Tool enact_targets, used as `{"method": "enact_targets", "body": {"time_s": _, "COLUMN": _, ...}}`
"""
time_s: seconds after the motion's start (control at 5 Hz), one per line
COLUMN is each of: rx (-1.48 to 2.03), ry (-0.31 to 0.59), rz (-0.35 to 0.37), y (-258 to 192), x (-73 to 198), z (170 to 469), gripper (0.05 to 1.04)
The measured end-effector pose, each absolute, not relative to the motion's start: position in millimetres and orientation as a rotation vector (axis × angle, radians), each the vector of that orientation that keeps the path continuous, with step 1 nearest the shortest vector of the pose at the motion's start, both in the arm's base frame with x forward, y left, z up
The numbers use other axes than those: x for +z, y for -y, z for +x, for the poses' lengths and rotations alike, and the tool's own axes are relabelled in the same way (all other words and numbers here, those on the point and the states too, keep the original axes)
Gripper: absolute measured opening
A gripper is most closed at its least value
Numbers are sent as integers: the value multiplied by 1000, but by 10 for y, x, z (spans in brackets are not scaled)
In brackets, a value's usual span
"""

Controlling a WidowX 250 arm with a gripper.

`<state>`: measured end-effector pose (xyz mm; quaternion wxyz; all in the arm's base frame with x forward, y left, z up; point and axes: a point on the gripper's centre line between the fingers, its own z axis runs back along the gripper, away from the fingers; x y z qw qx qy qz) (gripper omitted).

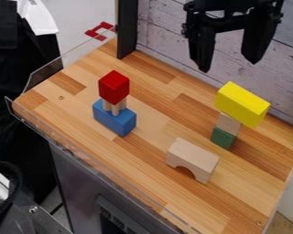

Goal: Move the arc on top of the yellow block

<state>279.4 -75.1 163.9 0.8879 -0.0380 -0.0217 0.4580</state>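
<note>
Wooden arch (187, 155) stands on the surface (149, 148), probably six to seven o'clock from the spread, empty end effector (228, 65), long axis running ten to four; yellow block (242, 104) at its one o'clock.

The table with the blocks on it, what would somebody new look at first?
Probably the big yellow block, bright on top of a small tower on the right, with the black gripper hanging open above the table. Next might be the red block, standing on little wooden posts over a blue block on the left. The plain wooden arc sits nearer the front, like a tiny bridge.
</note>
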Motion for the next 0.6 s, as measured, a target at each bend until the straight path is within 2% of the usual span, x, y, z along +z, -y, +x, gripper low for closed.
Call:
{"method": "enact_targets", "body": {"time_s": 0.2, "rx": 956, "ry": 18, "rz": -55, "y": 741, "x": 1538, "z": 2773, "gripper": 999}}
{"method": "enact_targets", "body": {"time_s": 0.6, "rx": 1278, "ry": 63, "rz": -111, "y": 861, "x": 1306, "z": 2523, "gripper": 999}}
